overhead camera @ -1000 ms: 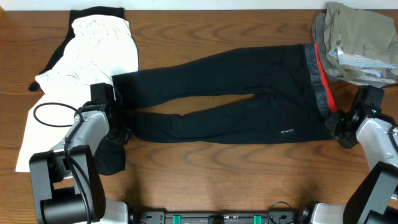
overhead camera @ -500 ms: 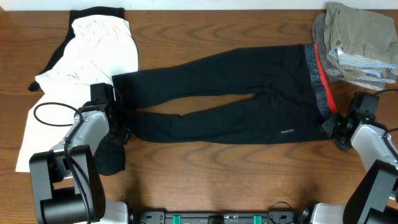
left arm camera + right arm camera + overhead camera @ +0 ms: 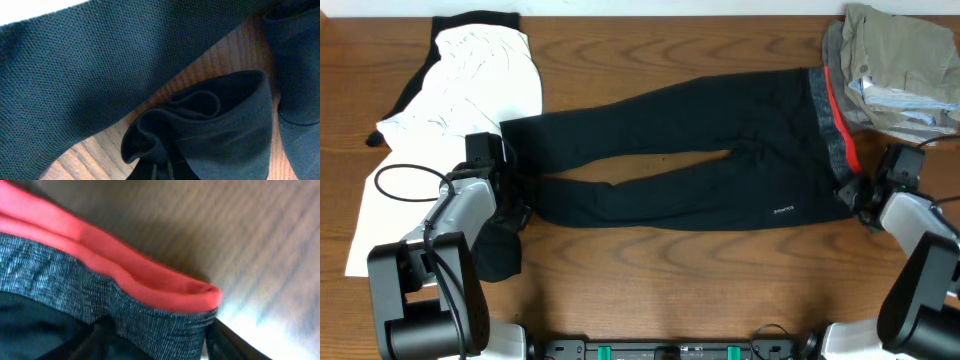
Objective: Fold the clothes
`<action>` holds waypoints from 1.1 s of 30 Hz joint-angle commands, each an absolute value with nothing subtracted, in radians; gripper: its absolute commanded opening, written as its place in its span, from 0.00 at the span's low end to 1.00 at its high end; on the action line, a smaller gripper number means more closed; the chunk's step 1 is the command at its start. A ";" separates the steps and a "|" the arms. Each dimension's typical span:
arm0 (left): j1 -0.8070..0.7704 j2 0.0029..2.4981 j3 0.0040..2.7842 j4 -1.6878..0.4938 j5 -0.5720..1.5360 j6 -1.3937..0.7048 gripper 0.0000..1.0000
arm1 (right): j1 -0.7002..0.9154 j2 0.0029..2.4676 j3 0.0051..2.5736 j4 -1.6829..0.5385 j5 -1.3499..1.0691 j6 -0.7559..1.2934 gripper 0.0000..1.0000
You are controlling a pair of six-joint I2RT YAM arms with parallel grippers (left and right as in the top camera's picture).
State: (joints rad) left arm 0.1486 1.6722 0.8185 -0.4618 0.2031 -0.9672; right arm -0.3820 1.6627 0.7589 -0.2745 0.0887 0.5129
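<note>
The black pants (image 3: 680,150) lie full length across the middle of the overhead view, legs toward the left and the grey waistband (image 3: 832,130) with its red-orange edge toward the right. No fold is made yet, so I'd say the job is barely begun. The left gripper (image 3: 515,213) is pinched tight on the cuff (image 3: 215,125) of the lower leg (it bunches up in the left wrist view). The right gripper (image 3: 860,195) sits at the waistband's lower corner; whether its fingers grip it I cannot tell. The white logo (image 3: 781,211) is too small to read.
</note>
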 commanded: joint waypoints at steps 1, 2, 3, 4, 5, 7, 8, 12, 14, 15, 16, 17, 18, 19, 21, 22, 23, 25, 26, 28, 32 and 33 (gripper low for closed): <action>0.146 1.782 0.741 -0.464 0.137 -0.950 0.06 | -0.383 1.767 0.703 -0.286 0.001 0.545 0.33; 0.146 1.782 0.741 -0.464 0.137 -0.950 0.06 | -0.385 1.766 0.705 -0.283 -0.004 0.545 0.25; 0.146 1.782 0.741 -0.464 0.137 -0.950 0.06 | -0.387 1.765 0.709 -0.284 -0.013 0.545 0.17; 0.146 1.782 0.741 -0.464 0.137 -0.950 0.06 | -0.388 1.764 0.712 -0.290 -0.015 0.545 0.08; 0.146 1.782 0.743 -0.464 0.138 -0.944 0.06 | -0.389 1.761 0.717 -0.300 -0.022 0.545 0.01; 0.146 1.779 0.751 -0.466 0.145 -0.916 0.06 | -0.391 1.754 0.727 -0.319 -0.036 0.545 0.01; 0.147 1.774 0.758 -0.466 0.168 -0.894 0.06 | -0.393 1.746 0.734 -0.332 -0.038 0.545 0.01; 0.154 1.720 0.794 -0.466 0.296 -0.781 0.06 | -0.400 1.681 0.762 -0.400 -0.039 0.535 0.01; 0.155 1.668 0.809 -0.473 0.328 -0.734 0.06 | -0.406 1.634 0.777 -0.435 -0.051 0.512 0.01; 0.156 1.638 0.815 -0.482 0.329 -0.724 0.06 | -0.411 1.608 0.785 -0.456 -0.061 0.498 0.01; 0.156 1.605 0.819 -0.495 0.329 -0.711 0.06 | -0.416 1.584 0.793 -0.477 -0.070 0.490 0.01; 0.156 1.568 0.822 -0.506 0.329 -0.693 0.06 | -0.422 1.559 0.801 -0.500 -0.073 0.483 0.02; 0.156 1.530 0.824 -0.517 0.329 -0.672 0.06 | -0.429 1.533 0.808 -0.523 -0.078 0.476 0.02; 0.156 1.489 0.824 -0.526 0.329 -0.648 0.06 | -0.437 1.504 0.815 -0.549 -0.084 0.469 0.02; 0.156 1.407 0.824 -0.546 0.325 -0.605 0.06 | -0.448 1.459 0.825 -0.588 -0.084 0.459 0.01; 0.156 1.365 0.824 -0.559 0.317 -0.591 0.06 | -0.453 1.434 0.831 -0.609 -0.086 0.448 0.01; 0.156 1.326 0.824 -0.573 0.297 -0.589 0.06 | -0.457 1.411 0.835 -0.627 -0.086 0.445 0.01; 0.156 1.247 0.824 -0.604 0.251 -0.582 0.06 | -0.464 1.359 0.841 -0.661 -0.086 0.428 0.01; 0.156 1.212 0.824 -0.619 0.228 -0.577 0.06 | -0.467 1.340 0.842 -0.673 -0.086 0.428 0.01; 0.156 1.145 0.824 -0.648 0.181 -0.576 0.06 | -0.473 1.297 0.845 -0.700 -0.086 0.428 0.01; 0.156 1.025 0.824 -0.696 0.132 -0.575 0.06 | -0.490 1.230 0.857 -0.748 -0.087 0.417 0.01; 0.156 1.003 0.824 -0.704 0.129 -0.571 0.06 | -0.495 1.216 0.862 -0.761 -0.086 0.415 0.01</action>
State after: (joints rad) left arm 0.1551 1.0687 0.8223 -0.6868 0.2008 -0.6003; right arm -0.4736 1.2598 0.8272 -0.7437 -0.0933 0.4419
